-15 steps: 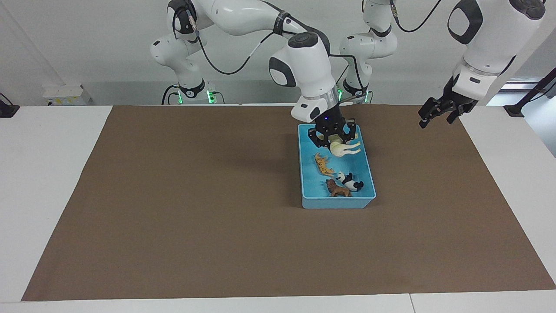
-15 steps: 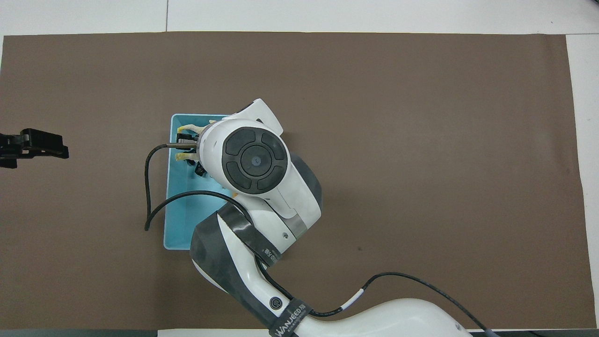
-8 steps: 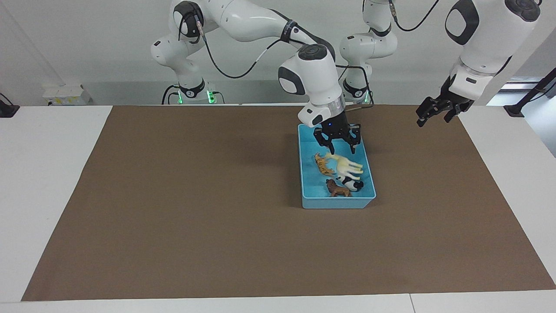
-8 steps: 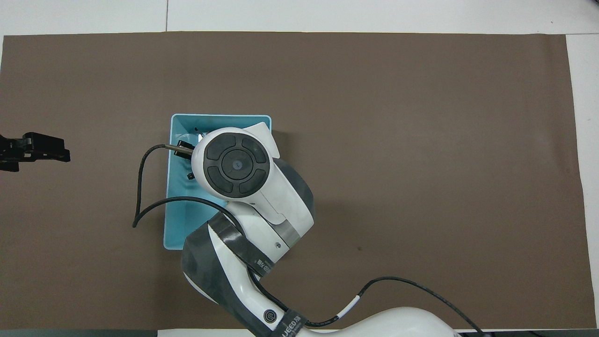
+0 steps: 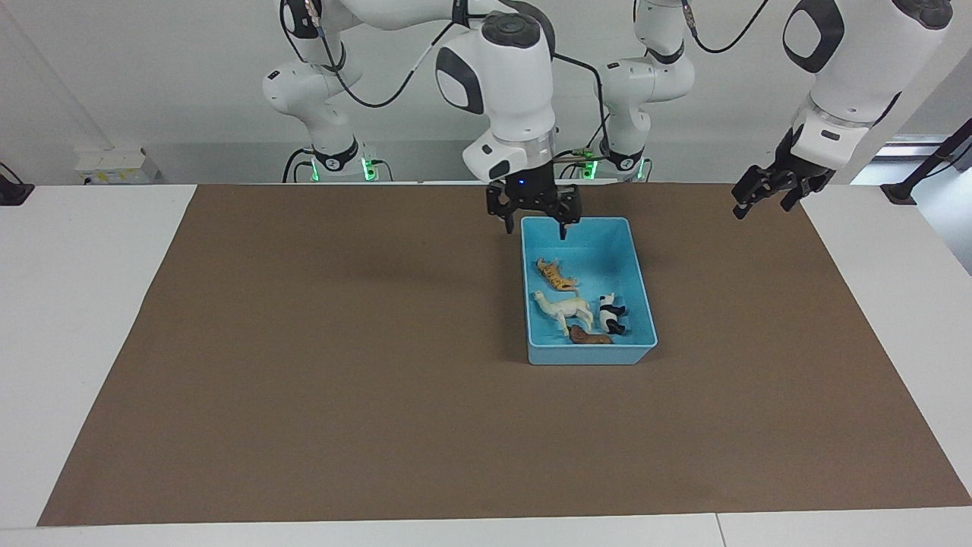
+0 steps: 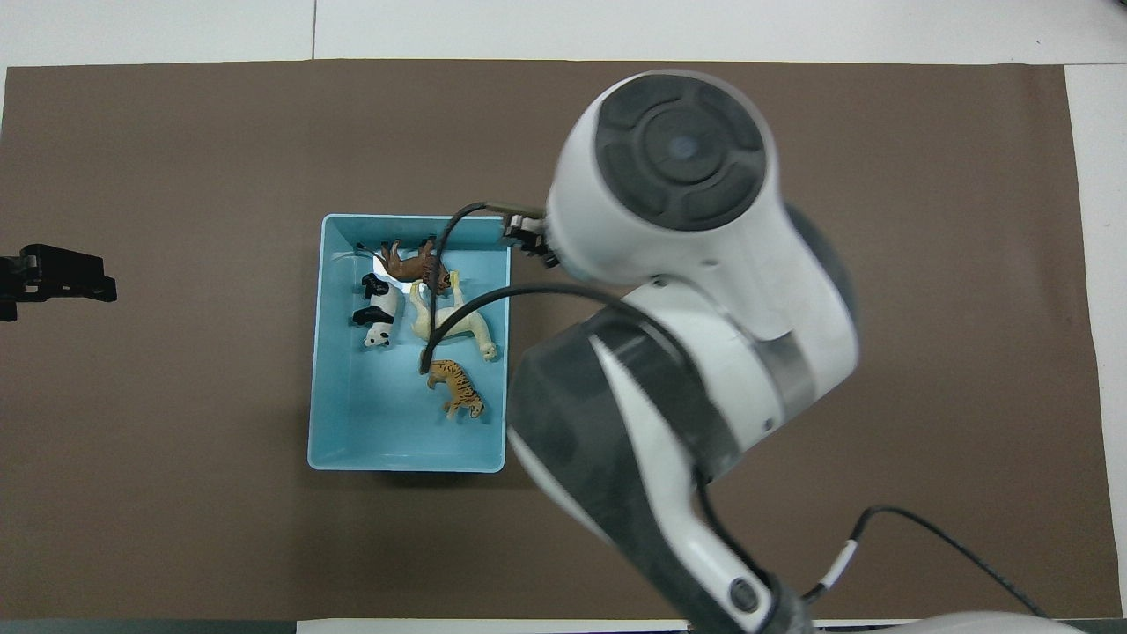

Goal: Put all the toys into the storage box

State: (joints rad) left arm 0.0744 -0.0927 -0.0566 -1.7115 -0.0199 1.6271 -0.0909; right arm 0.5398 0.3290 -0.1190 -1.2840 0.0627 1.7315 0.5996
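All four toys lie in the box (image 5: 528,304), which sits on the brown mat toward the left arm's end of the worktop (image 5: 91,319), about midway between the robots' side and the far side. The tiger (image 5: 557,275) is about mid-box; the horse (image 5: 563,308) and panda (image 5: 610,314) lie side by side farther from the robots, and the lion (image 5: 589,338) rests against the wall farthest from the robots, just beside both. The horse, lion and tiger appear to be on their sides.

The right claw (image 5: 534,220) hangs released and empty high over the mat, beside the box on the right arm's side. The left claw (image 5: 765,196) waits in the air over the mat's edge at the left arm's end, released and empty too.

The task looks done, so the risks are small. The right claw hangs well above the rim's height; a low sweep back could clip the wall and shove or tip the box, spilling the light figurines. Its dangling cable (image 6: 458,321) might also drag through the toys
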